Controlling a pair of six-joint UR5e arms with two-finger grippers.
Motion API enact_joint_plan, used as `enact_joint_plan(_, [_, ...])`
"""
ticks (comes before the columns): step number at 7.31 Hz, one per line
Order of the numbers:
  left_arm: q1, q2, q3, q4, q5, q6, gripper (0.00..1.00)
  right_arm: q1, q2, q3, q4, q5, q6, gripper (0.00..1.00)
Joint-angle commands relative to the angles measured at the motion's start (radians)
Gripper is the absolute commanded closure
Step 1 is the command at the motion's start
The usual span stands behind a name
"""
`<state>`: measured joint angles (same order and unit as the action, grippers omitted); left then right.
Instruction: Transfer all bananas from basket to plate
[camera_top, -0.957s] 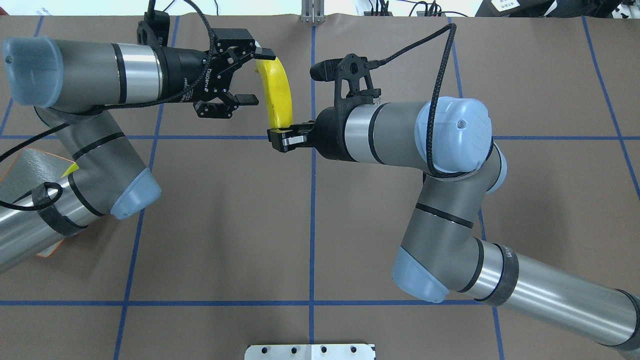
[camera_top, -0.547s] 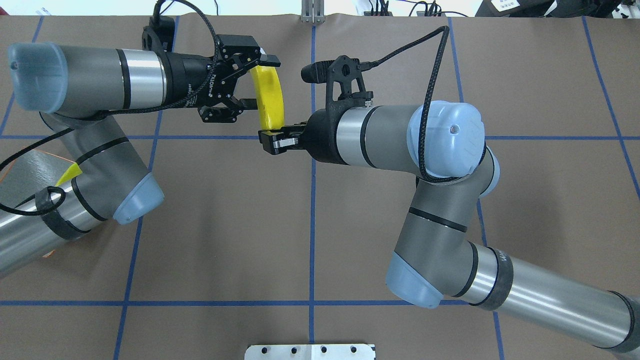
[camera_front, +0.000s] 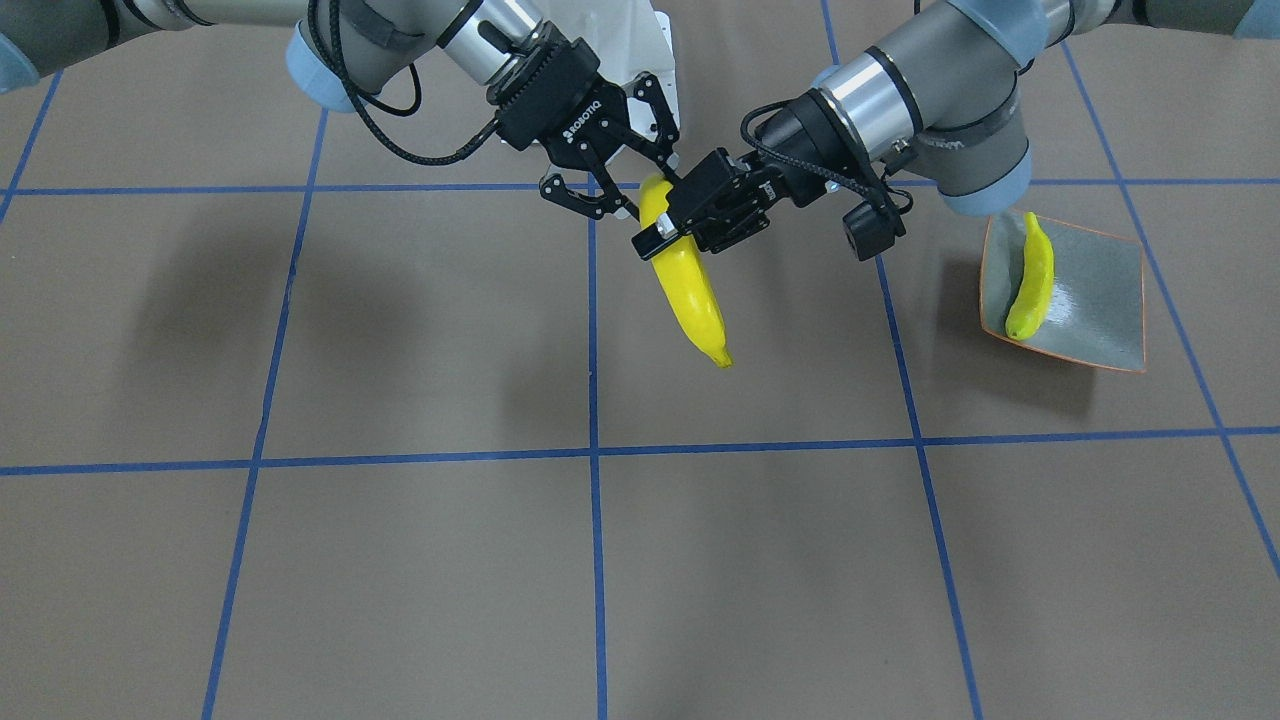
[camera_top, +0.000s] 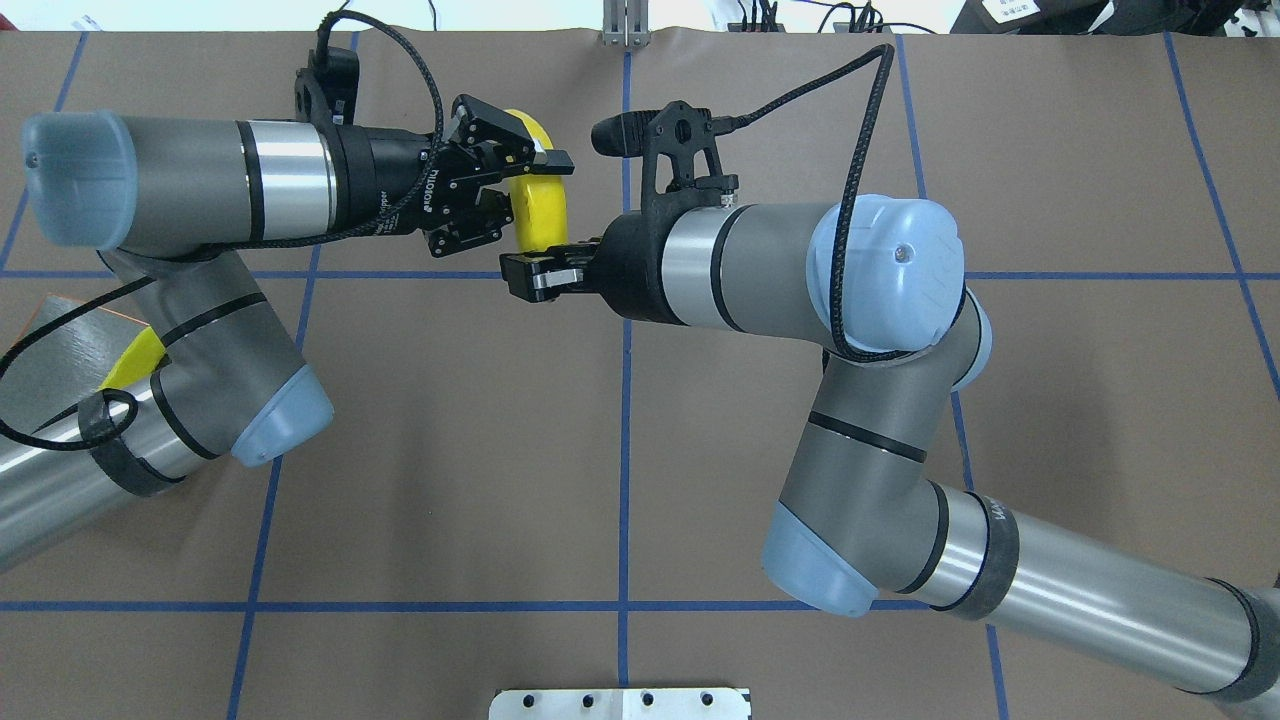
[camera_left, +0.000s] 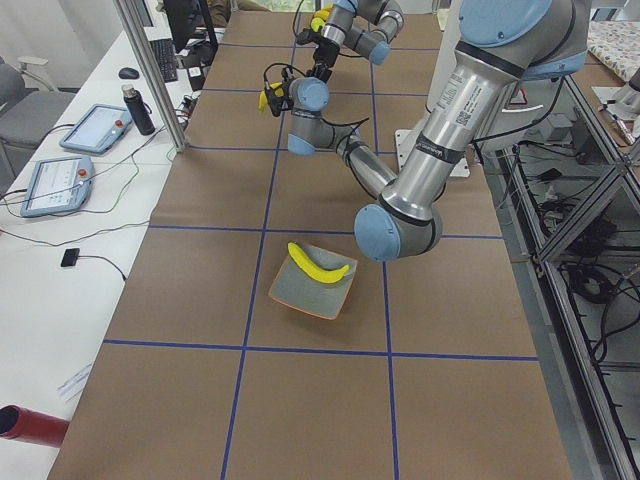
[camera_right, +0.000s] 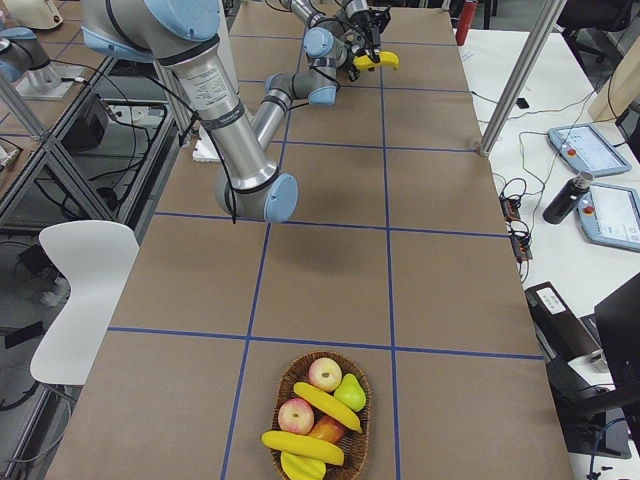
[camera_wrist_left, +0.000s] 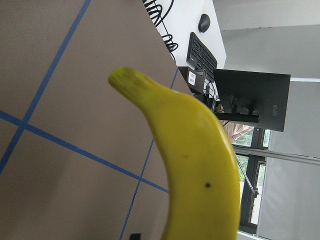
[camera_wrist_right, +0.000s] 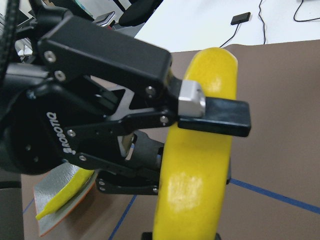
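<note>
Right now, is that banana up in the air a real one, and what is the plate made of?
The banana is probably plastic: even bright yellow, smooth, shiny, hardly any marks. The plate could be glazed ceramic or hard plastic; its grey-green face is glossy, with a thin orange rim.

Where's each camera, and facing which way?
Front-facing: across table, facing robot; left gripper, right gripper on held banana.
Overhead: behind robot, looking down; left arm, right arm.
Exterior left: table's left end; plate nearest.
Exterior right: opposite end; basket nearest.
Left wrist: banana close-up.
Right wrist: left gripper on banana.
Shared: both wrists see that banana.
</note>
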<state>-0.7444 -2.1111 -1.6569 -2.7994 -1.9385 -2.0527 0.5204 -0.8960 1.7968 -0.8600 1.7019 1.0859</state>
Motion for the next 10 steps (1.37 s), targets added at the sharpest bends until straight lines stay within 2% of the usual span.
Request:
enact_joint_plan(1, [0.0, 0.003, 0.0, -0.019, 0.001, 0.008, 1.0, 0.016, 0.003, 0.003, 0.001, -0.004, 0.12, 0.0])
enact_joint_plan(3, [-0.003, 0.025, 0.0, -0.017, 0.001, 0.009, 1.0, 0.074, -0.015, 0.004, -0.008, 0.028, 0.118, 0.0])
enact_joint_plan(5, [-0.01, 0.126, -0.013, -0.017, -0.005, 0.124, 1.0, 0.208, -0.09, 0.003, -0.02, 0.222, 0.114, 0.0])
enact_joint_plan(6, [-0.012, 0.205, -0.05, -0.016, -0.013, 0.167, 1.0, 0.278, -0.113, 0.003, -0.075, 0.284, 0.106, 0.0])
enact_joint_plan(7, [-0.016, 0.292, -0.096, -0.009, -0.014, 0.239, 1.0, 0.338, -0.132, 0.001, -0.143, 0.335, 0.032, 0.0])
enact_joint_plan(8, [-0.018, 0.424, -0.142, -0.008, -0.034, 0.375, 1.0, 0.387, -0.158, 0.004, -0.216, 0.376, -0.082, 0.0])
enact_joint_plan(10, [-0.084, 0.621, -0.17, -0.008, -0.103, 0.635, 1.0, 0.469, -0.24, 0.004, -0.238, 0.419, -0.2, 0.0])
